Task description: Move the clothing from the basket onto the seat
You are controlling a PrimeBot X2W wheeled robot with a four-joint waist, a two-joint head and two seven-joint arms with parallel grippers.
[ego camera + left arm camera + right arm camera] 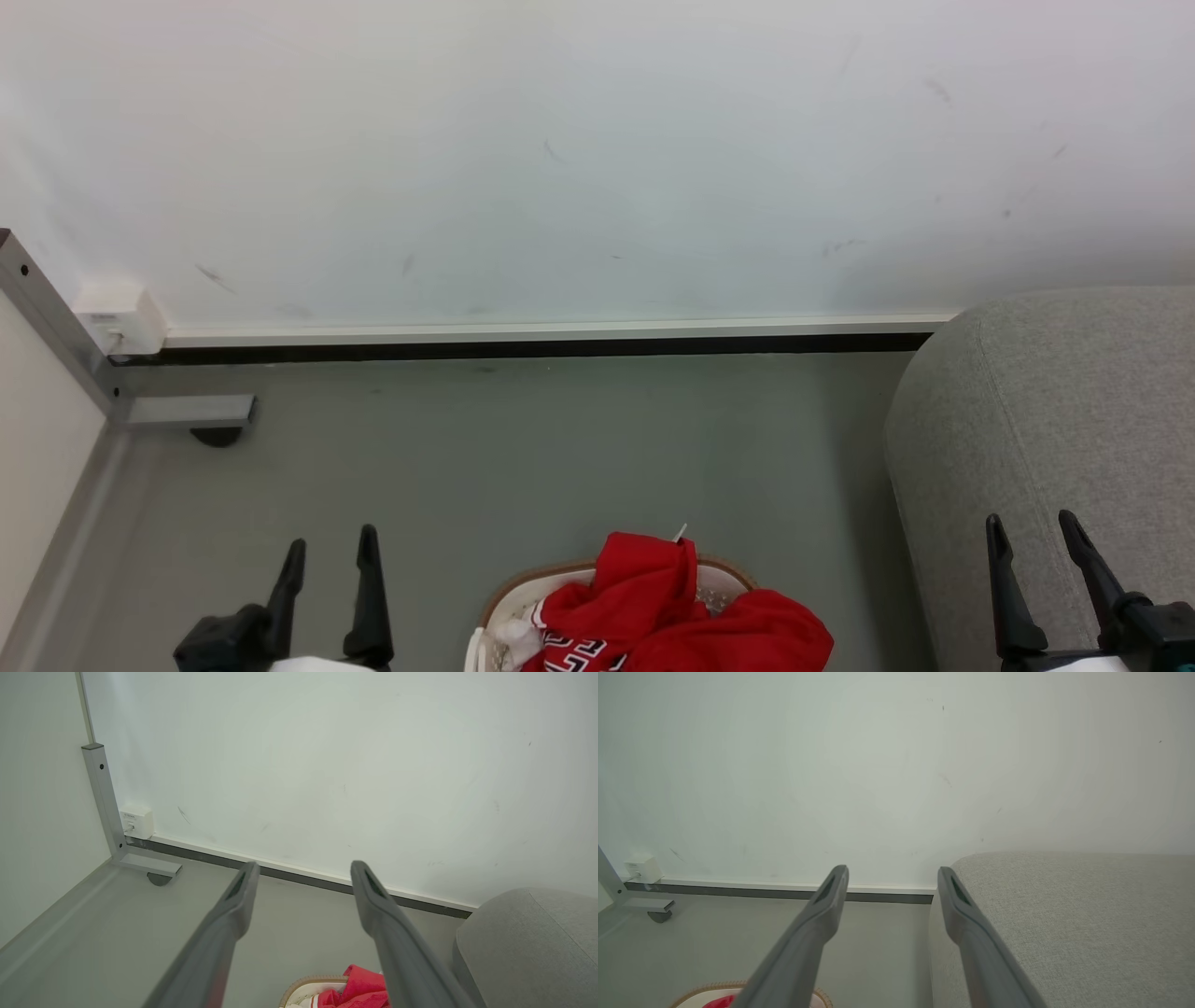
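Red clothing (653,607), crumpled, with black-and-white lettering and white trim, is heaped over the rim of the white, brown-rimmed basket (523,583) on the grey floor (560,448), near the grey woven seat (1055,420). The left gripper (332,538) and right gripper (1030,516) are held spread and empty on either side, while a metal frame foot (191,411) and a white wall box (119,319) are seen close together at the left

1. The clothing (653,607) is soft red cloth, matt and rumpled.
2. The basket (724,586) is white perforated plastic, and its brown rim looks woven.
3. The seat (1055,411) is covered in coarse grey woven fabric.
4. The floor (560,448) is smooth, matt grey.
5. The wall (560,159) is matt white and faintly scuffed.
6. The frame post (47,317) is dull grey metal.
7. The left hand (332,537) and right hand (1031,517) have matt dark fingers.
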